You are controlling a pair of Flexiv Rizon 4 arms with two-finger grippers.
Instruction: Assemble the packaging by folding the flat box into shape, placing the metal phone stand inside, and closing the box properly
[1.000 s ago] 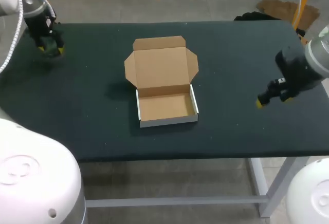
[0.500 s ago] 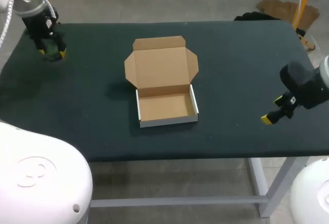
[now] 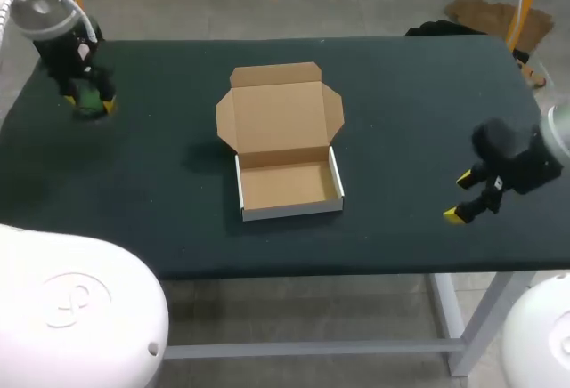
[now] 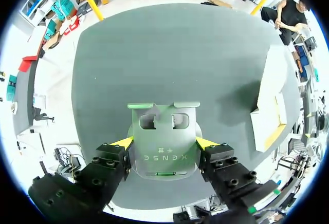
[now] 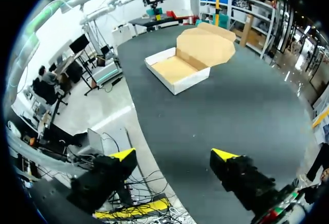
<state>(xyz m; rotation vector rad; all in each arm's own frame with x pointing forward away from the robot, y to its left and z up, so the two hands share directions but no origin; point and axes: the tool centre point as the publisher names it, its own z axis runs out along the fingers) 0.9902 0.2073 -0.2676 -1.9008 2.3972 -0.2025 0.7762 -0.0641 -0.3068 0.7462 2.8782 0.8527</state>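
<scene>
Left claw pinching phone stand over far-left corner of table, right claw spread near front-right edge, box central

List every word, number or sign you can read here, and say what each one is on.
Metal phone stand, clamped in the left gripper: one short line of lettering, upside down to the camera, reading "XENSE".
Box: plain cardboard, no print shows.
Table: no print shows.
Right gripper: no print shows.
</scene>
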